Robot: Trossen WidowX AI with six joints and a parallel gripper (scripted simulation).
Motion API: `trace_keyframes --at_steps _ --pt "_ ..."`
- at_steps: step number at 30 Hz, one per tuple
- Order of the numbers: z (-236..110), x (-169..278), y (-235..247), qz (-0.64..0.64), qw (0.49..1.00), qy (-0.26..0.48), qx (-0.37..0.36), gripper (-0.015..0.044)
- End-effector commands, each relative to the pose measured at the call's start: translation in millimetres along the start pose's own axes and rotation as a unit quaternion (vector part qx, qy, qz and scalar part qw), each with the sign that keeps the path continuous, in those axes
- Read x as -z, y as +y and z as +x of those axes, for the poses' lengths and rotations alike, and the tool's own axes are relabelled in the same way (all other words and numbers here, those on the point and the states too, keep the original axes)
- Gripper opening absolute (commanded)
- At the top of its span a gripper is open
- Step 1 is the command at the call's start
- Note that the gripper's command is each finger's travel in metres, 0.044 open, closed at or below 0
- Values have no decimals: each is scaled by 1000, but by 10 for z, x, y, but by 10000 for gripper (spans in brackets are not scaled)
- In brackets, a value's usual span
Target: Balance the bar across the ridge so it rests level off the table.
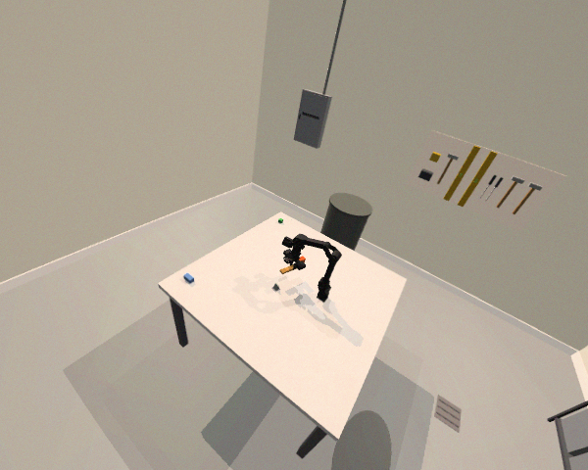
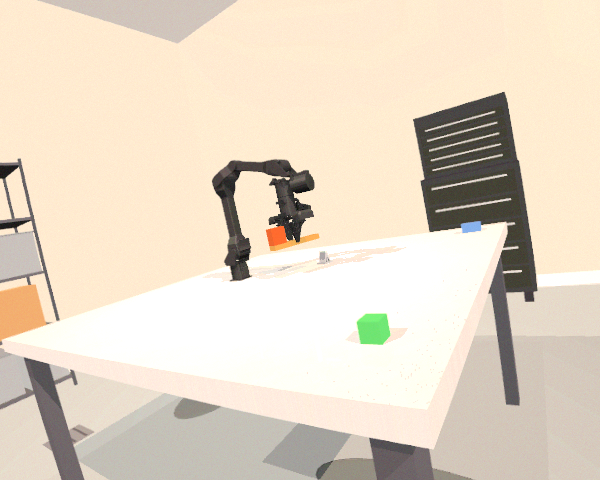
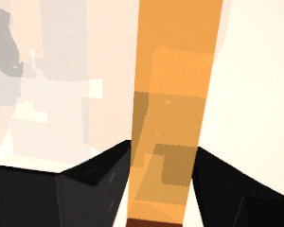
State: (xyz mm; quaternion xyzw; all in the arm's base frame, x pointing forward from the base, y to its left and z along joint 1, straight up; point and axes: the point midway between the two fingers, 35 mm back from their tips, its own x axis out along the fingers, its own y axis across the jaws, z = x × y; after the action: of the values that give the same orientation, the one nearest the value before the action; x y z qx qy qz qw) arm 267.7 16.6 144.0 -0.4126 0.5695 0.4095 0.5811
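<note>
My gripper (image 1: 292, 264) (image 2: 293, 233) (image 3: 161, 150) is shut on a flat orange bar (image 1: 286, 269) (image 2: 305, 239) (image 3: 180, 71) and holds it in the air above the white table (image 1: 294, 364) (image 2: 238, 351). The bar carries a red-orange block (image 1: 301, 259) (image 2: 276, 236) at the end nearer the arm's base. The ridge (image 1: 275, 286) (image 2: 322, 256), a small grey wedge, stands on the table a little beyond the bar's free end and below it. The bar touches neither the ridge nor the table. In the wrist view the bar runs straight away between my two dark fingers.
A green cube (image 1: 280, 220) (image 2: 372, 328) and a blue block (image 1: 188, 277) (image 2: 470, 226) lie far off near table corners. A dark bin (image 1: 346, 212) stands behind the table. A dark drawer cabinet (image 2: 471, 170) and a shelf rack (image 2: 5, 248) stand off the table.
</note>
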Motion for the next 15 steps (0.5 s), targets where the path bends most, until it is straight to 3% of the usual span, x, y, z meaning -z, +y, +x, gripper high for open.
trace_keyframes --at_steps 1,15 --pt "-23 -119 -22 -2 1000 1 4 0" --pt "-29 -603 -9 -13 1000 -1 3 0"
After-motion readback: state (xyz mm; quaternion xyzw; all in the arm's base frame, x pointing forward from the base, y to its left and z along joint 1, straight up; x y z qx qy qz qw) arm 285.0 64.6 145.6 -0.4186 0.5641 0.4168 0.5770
